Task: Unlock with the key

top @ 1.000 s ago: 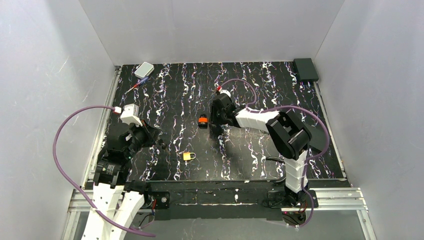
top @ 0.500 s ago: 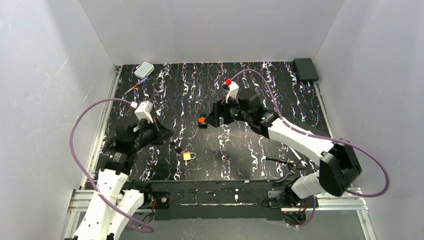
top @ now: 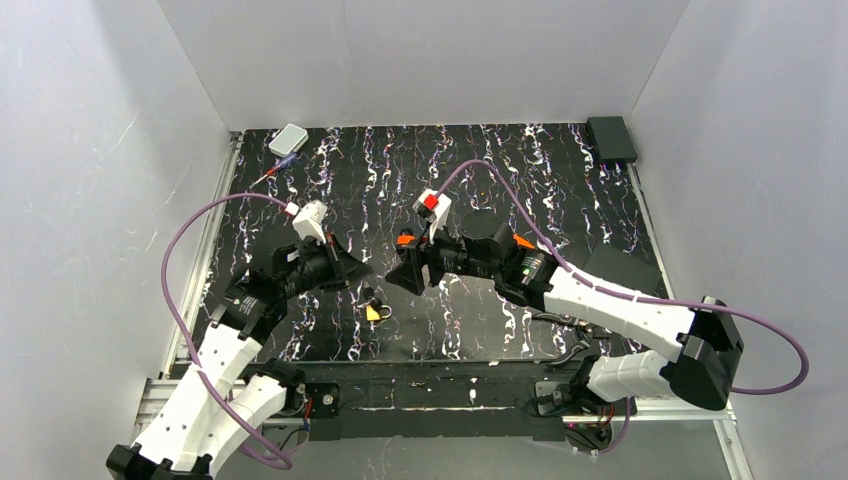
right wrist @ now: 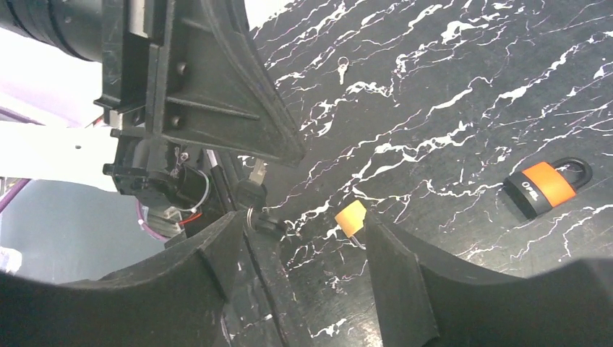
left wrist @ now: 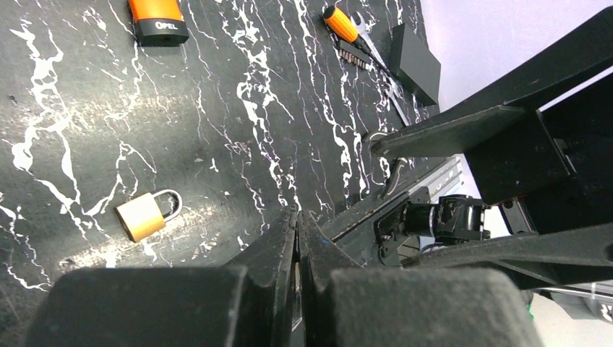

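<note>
Left gripper [left wrist: 296,218]: fingers pressed together, no gap in its wrist view. The key [right wrist: 252,191] sits at its tips. The silver blade runs up under the finger edge, the dark head hangs just below, and a small ring dangles under the head. The left gripper looks clamped on the blade, though the contact itself is hidden.

Right gripper [right wrist: 302,217]: fingers spread wide, nothing between them. It points at the left gripper and the tips are near but apart. The key is just off one of its fingertips, not touching.

Yellow padlock [left wrist: 142,215] lies flat on the black marbled table [top: 560,190]. It is under and ahead of the left gripper's tips, and in the right wrist view it shows through the gap between the right fingers.

Orange padlock [left wrist: 157,18] lies flat farther out ahead of the left gripper. It is off to the side of the right gripper, well outside its fingers, with the shackle closed.
</note>
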### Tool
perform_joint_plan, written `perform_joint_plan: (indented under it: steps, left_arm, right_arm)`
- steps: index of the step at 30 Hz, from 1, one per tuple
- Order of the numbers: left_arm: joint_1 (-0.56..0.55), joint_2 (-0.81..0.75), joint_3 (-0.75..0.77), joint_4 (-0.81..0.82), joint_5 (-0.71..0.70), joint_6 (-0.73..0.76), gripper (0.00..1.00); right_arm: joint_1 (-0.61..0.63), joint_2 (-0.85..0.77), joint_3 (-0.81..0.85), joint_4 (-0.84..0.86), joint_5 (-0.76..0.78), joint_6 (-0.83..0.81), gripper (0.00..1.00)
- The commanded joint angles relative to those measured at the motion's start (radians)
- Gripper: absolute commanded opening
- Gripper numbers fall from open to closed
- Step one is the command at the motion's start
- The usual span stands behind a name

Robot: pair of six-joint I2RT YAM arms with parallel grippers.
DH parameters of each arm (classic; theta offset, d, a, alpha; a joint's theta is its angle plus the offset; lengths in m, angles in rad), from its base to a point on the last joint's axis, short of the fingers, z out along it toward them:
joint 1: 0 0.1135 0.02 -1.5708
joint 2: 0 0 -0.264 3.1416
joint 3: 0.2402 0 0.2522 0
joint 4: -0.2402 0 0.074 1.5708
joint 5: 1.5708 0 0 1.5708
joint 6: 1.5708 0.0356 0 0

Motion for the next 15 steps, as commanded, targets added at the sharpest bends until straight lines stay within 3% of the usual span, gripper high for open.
perform_joint_plan:
  steps: [1,10,15]
  left_arm:
    - [-0.035,-0.01,0.035,0.025,-0.033,-0.064,0.0]
    - [-0.054,-0.077,0.023,0.119,0.052,-0.099,0.0]
    - [-0.055,-0.11,0.011,0.181,0.117,-0.105,0.0]
  right_arm:
    - [-0.001,-0.019,0.006,0.023,0.001,-0.041,0.69]
    - [0.0,-0.013,-0.029,0.151,-0.266,0.019,0.67]
    - [0.0,-0.005,-0.04,0.213,-0.315,0.074,0.63]
